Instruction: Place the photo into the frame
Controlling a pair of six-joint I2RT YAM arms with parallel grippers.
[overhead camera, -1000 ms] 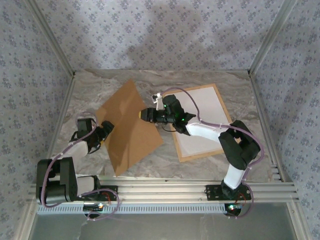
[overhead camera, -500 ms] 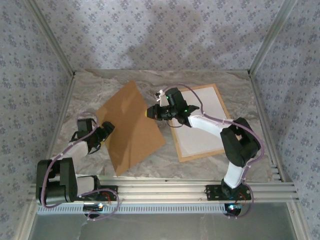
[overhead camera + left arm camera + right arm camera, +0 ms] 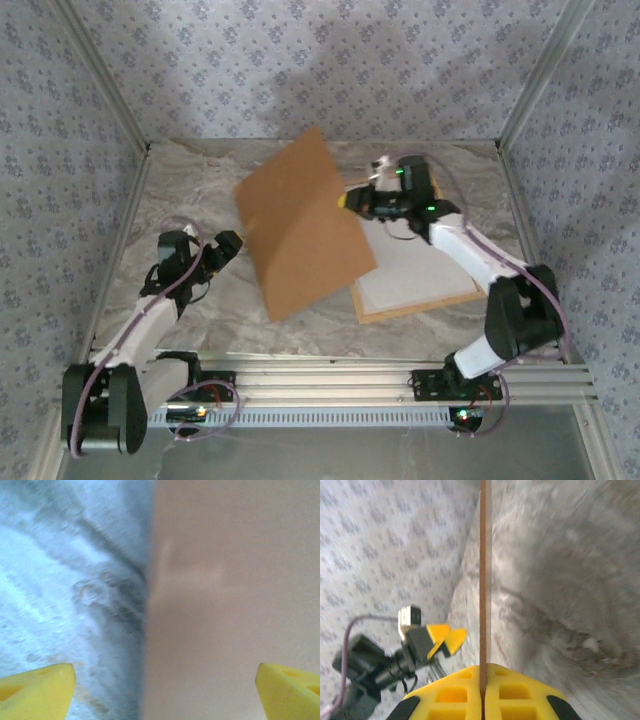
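My right gripper [image 3: 348, 200] is shut on the right edge of a plain brown backing board [image 3: 300, 225] and holds it tilted up off the table. In the right wrist view the board [image 3: 485, 570] runs edge-on up from between my yellow fingers [image 3: 450, 695]. The light-wood frame [image 3: 420, 306] lies flat at the right, partly behind the board, with a pale sheet [image 3: 415, 275] inside it. My left gripper [image 3: 228, 243] stands open just left of the board, whose brown face [image 3: 230, 580] spreads between its fingertips [image 3: 35, 690]. The photo is hidden.
The marble tabletop [image 3: 190, 190] is walled by patterned panels on three sides. Aluminium rails [image 3: 330, 385] with both arm bases run along the near edge. My left gripper [image 3: 442, 640] also shows in the right wrist view, left of the board.
My right gripper closed on the board's edge and swung it up and to the right. The left arm stretched forward and right, toward the board's lower left side.
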